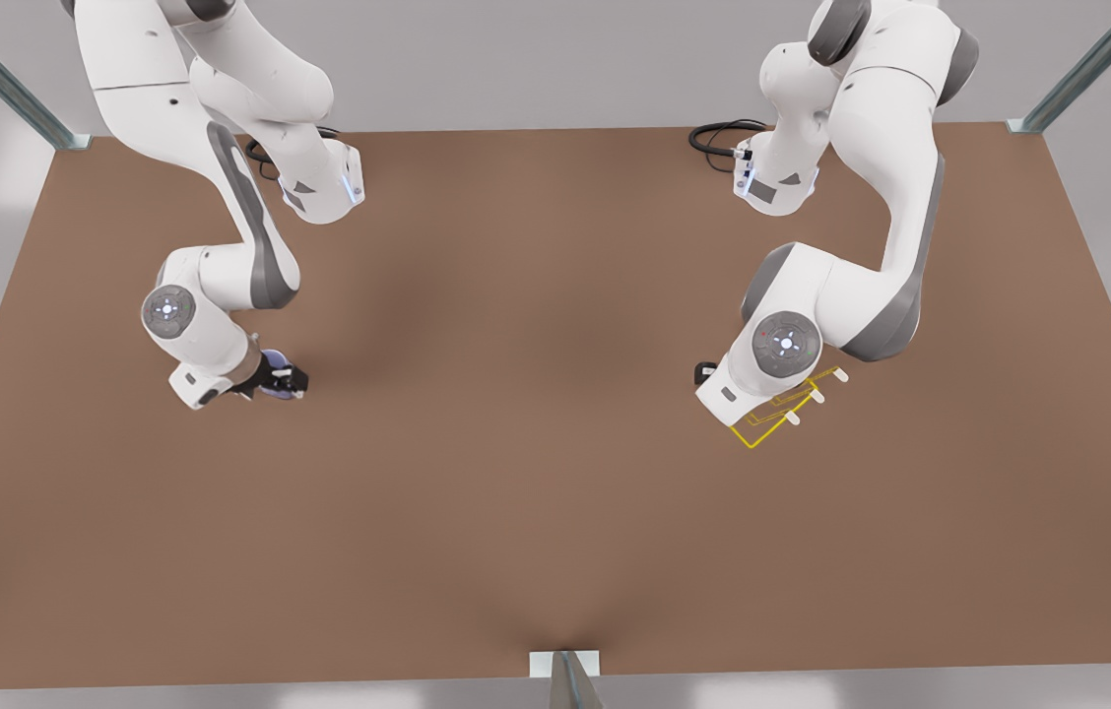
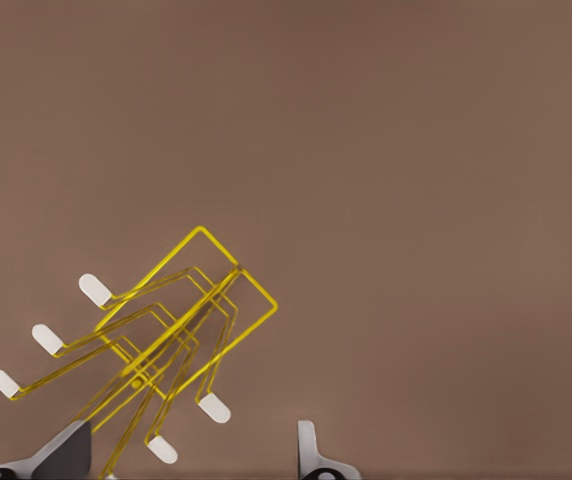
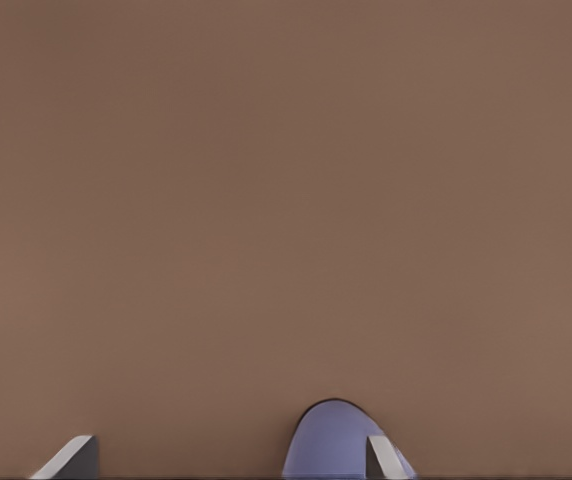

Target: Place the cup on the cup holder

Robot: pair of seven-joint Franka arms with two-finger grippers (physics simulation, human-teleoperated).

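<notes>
Brown tabletop (image 1: 536,492) fills the front view. At the front view's left, the right gripper (image 1: 285,379) reaches to the cup (image 1: 272,386), low by the table; well apart, at the front view's right, the left gripper (image 1: 708,374) hangs beside the cup holder (image 1: 777,414).

From the left wrist, its fingers (image 2: 308,445) stand apart above the rack's near prongs.

From the right wrist, the fingers (image 3: 381,455) are spread, the right-hand one overlapping the cup, seemingly not yet clamped. Grasp, carry and placing all remain.

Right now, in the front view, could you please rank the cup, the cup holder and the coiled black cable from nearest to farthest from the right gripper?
1. cup, at the right gripper, front view's left.
2. cup holder, front view's right, under the left gripper.
3. coiled black cable, far edge, right.
</notes>
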